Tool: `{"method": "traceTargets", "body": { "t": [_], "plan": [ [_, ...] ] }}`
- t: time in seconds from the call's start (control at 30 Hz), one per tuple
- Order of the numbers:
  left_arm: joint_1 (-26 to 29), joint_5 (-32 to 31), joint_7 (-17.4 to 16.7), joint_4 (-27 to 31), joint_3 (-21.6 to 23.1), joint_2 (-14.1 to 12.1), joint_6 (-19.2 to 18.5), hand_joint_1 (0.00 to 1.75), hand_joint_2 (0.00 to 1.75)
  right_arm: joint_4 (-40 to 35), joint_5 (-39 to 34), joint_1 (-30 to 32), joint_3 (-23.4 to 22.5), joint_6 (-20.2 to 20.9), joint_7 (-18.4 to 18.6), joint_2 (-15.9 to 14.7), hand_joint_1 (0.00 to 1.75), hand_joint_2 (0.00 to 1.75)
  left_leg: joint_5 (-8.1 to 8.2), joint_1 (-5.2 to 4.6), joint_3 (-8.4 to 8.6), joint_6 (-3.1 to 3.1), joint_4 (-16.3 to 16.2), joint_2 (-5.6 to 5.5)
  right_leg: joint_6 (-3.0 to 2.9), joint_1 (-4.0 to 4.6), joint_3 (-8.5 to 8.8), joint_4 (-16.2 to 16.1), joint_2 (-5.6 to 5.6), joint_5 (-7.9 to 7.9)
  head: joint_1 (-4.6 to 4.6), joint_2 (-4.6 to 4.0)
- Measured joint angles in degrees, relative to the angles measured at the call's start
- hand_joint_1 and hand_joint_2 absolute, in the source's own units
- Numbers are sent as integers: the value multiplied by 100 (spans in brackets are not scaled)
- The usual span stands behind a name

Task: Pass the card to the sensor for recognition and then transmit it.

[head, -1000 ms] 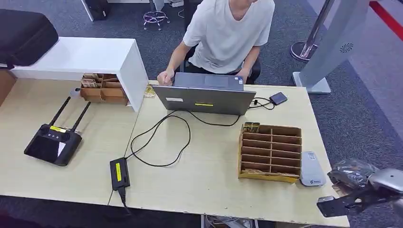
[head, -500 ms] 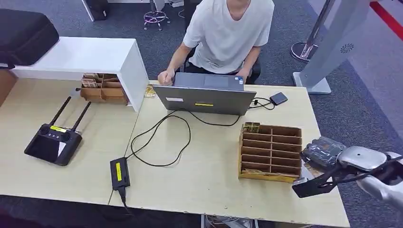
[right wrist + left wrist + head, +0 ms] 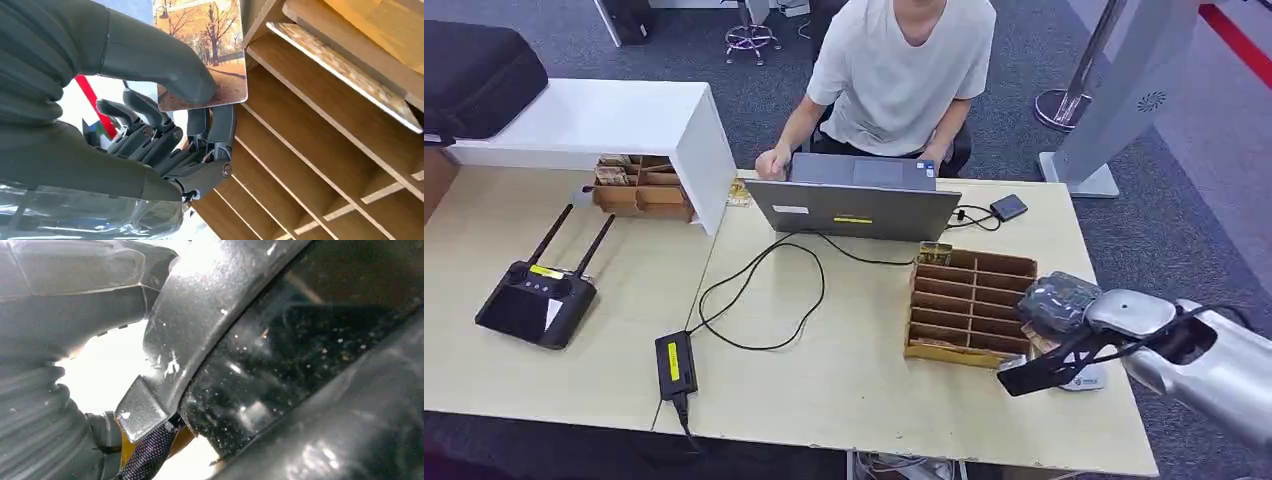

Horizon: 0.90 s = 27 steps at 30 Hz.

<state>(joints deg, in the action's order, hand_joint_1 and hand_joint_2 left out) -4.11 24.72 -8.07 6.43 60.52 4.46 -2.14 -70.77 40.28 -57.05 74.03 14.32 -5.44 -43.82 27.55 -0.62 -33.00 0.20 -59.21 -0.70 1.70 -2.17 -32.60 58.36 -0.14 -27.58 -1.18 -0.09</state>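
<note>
Card (image 3: 202, 50), autumn-tree print, no legible writing

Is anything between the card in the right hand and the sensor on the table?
Partly. The right hand pinches the card right against the wooden slotted rack. The grey sensor lies beside the rack, half hidden under the robot's arm; nothing else visible blocks it.

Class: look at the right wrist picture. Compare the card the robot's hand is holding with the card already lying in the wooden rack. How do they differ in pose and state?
The held card is pinched under the thumb of the right hand, outside the rack; the rack card lies free on a shelf.
The held card shows most of its face, an autumn tree scene; the rack card is seen almost edge-on, its picture unclear.
Both are thin printed cards.
</note>
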Motion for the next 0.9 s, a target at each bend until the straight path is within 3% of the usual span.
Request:
{"method": "traceTargets", "body": {
  "t": [0.23,0.7,0.9],
  "plan": [
    [0,0,-4,0,0,0,0,0,175,251,2,-11,0,-85,-46,216,175,175,0,-1,1,1,-1,2,3,-1,2,-3,3,2,2,0],
    [0,0,-11,0,0,0,0,0,175,450,13,3,2,-120,-55,260,175,175,-1,0,13,2,-1,6,2,-1,9,-4,10,5,0,0],
    [1,37,-13,0,0,0,2,0,175,598,393,12,-2,-262,41,262,175,175,-4,-1,14,6,-2,5,6,-1,10,-5,7,8,2,0]
  ]
}}
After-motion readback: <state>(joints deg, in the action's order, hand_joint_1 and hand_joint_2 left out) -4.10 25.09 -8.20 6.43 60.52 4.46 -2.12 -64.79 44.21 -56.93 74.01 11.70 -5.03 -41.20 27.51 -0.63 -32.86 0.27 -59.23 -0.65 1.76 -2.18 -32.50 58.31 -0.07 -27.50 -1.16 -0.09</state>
